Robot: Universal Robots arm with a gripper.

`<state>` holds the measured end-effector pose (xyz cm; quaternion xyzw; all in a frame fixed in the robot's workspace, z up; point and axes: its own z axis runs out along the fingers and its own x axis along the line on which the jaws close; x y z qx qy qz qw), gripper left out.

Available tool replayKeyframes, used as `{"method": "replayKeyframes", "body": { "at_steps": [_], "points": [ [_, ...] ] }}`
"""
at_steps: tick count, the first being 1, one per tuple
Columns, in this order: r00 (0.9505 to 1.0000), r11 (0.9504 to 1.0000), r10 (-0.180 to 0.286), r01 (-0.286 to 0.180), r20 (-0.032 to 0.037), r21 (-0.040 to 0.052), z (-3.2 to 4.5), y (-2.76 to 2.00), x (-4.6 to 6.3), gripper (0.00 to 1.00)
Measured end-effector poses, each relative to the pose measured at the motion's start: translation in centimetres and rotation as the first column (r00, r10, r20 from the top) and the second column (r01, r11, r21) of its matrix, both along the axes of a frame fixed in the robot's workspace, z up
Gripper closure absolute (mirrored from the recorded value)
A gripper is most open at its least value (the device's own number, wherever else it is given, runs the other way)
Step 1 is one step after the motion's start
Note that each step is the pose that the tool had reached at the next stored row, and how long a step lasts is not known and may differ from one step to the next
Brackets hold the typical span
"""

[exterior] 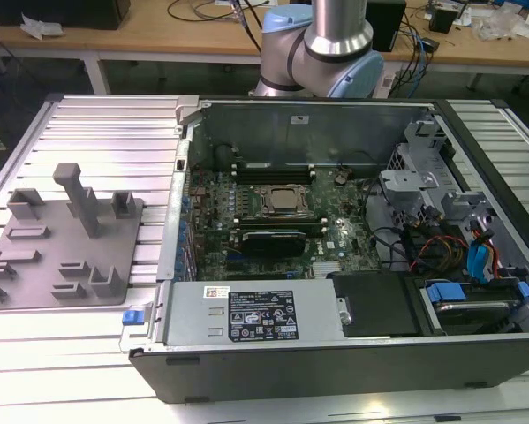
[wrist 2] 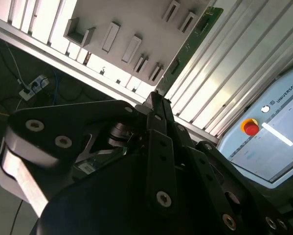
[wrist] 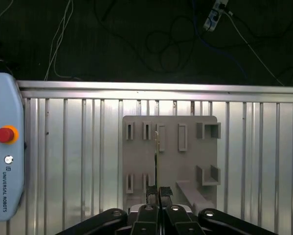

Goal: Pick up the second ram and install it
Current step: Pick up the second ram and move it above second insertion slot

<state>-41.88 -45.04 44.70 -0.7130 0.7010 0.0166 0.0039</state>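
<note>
Second ram (wrist: 156,156): narrow green stick, seen edge-on in the first wrist view. In the second wrist view (wrist 2: 191,43) it shows as a green strip running out from the fingertips.
Location: held by one end over the grey fixture tray (wrist: 195,147), in line with the gap between two of its upright slots.
Tool (wrist: 157,192): black linkage fingers pressed together on the second ram's near end. In the second wrist view (wrist 2: 156,100) they close to a point on it.
Fixture tray, exterior view (exterior: 70,252): at the exterior view's left, flat on the surface, with a tall post and several low blocks.
Surface (wrist: 78,156): ribbed aluminium slats carrying the tray and the case.
Teach pendant (wrist: 4,152): lies on the slats well apart from the tray, with a red stop button.
Computer case (exterior: 317,119): open, centre to lower right of the exterior view.
Motherboard (exterior: 335,234): green, inside the case.
Processor socket (exterior: 282,201): near the motherboard's middle, between long dark slots.
Robot arm (exterior: 335,44): silver and blue joint at the top centre, behind the case.
</note>
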Motion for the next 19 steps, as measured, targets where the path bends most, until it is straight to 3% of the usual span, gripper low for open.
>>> {"method": "replayKeyframes", "body": {
  "at_steps": [6,16,19],
  "points": [
    [1.0,1.0,0.0,0.0,-0.0001,0.0,0.0,0.0,0.8,0.9],
    [1.0,1.0,0.0,0.0,0.0,0.0001,0.0,0.0,4.8,0.9],
    [1.0,1.0,0.0,0.0,-0.0001,0.0,0.0,0.0,5.5,0.9]
  ]
}}
